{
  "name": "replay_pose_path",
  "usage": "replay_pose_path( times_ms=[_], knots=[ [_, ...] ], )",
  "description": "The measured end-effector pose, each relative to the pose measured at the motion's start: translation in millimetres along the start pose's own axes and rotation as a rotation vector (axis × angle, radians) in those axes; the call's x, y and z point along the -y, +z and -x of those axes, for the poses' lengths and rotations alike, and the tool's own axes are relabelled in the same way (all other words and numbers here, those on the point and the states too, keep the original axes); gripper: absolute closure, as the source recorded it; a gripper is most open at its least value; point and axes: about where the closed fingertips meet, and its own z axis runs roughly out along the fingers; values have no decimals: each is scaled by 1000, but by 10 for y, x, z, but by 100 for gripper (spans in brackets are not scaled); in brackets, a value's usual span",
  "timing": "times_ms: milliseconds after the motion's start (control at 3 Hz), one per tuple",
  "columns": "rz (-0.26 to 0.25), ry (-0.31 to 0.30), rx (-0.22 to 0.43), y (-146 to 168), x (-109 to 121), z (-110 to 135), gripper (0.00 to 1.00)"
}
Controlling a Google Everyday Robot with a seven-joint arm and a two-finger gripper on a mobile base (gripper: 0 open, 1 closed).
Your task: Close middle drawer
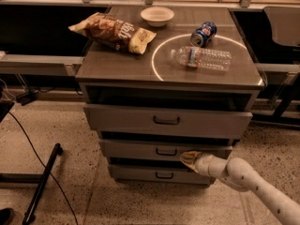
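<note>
Grey laminate fronts stand in the middle of my view: the middle drawer [136, 148] sits second in the cabinet, below the taller top drawer [122, 118] and above the lowest drawer [136, 173]. It stands slightly out, with a dark gap showing along its upper edge. My gripper [186, 158] is low at the cabinet's right side, its tip against the middle drawer's front, just right of the small dark handle [166, 151]. The fingers [190, 159] look drawn together into one tapered point and hold nothing. The pale arm [243, 177] runs back from there toward the lower right corner. On the cabinet top [108, 67] lie a chip bag [115, 32], a bowl [157, 16], a blue can [203, 33] and a plastic bottle [201, 58] on its side.
</note>
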Motion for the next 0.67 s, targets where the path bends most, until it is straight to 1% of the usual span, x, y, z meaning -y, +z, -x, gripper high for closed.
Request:
replay_pose_path(
  times_ms=[333,667],
  knots=[
    [-7,-1,6,-1,22,-17,100],
    [-10,-20,14,-103,27,-30,100]
  ],
)
